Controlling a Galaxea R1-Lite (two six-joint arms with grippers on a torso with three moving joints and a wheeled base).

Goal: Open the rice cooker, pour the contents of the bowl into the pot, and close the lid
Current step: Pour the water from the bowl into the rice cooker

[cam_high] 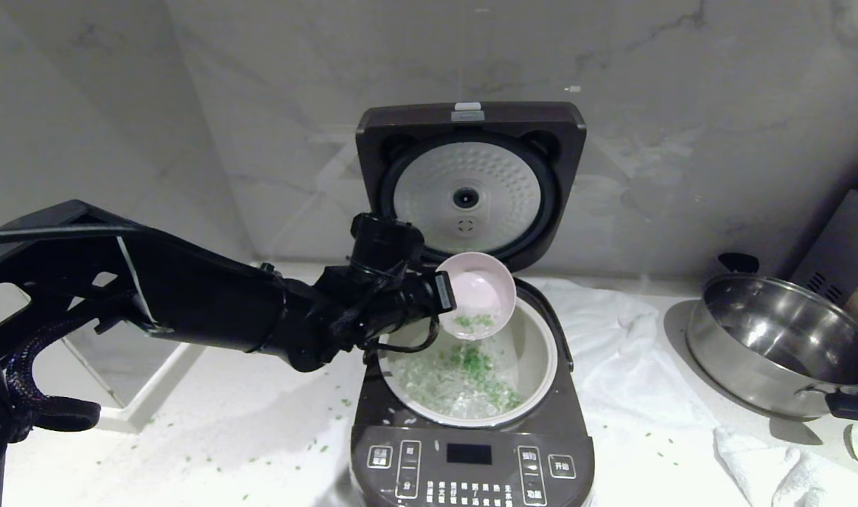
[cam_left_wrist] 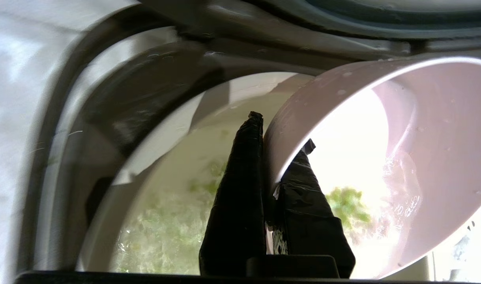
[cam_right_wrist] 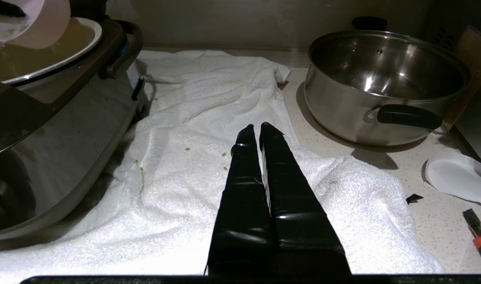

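Note:
The dark rice cooker (cam_high: pixel 471 458) stands in the middle of the counter with its lid (cam_high: pixel 471 190) raised, the dimpled white underside facing me. My left gripper (cam_high: pixel 443 292) is shut on the rim of the pale pink bowl (cam_high: pixel 479 285), one finger inside and one outside. It holds the bowl tipped steeply over the off-white pot (cam_high: pixel 541 345). A few green bits (cam_high: pixel 474 322) cling near the bowl's lower lip, and green bits with whitish grains (cam_high: pixel 464 380) lie in the pot. In the left wrist view the bowl (cam_left_wrist: pixel 422 138) hangs over the pot (cam_left_wrist: pixel 165 157). My right gripper (cam_right_wrist: pixel 260 128) is shut, empty, above the towel.
A white towel (cam_high: pixel 633 366) lies to the right of the cooker, and a shiny steel pan (cam_high: pixel 773 345) with a black handle stands beyond it. Green bits (cam_high: pixel 316 447) are scattered on the counter left of the cooker. The marble wall rises close behind the lid.

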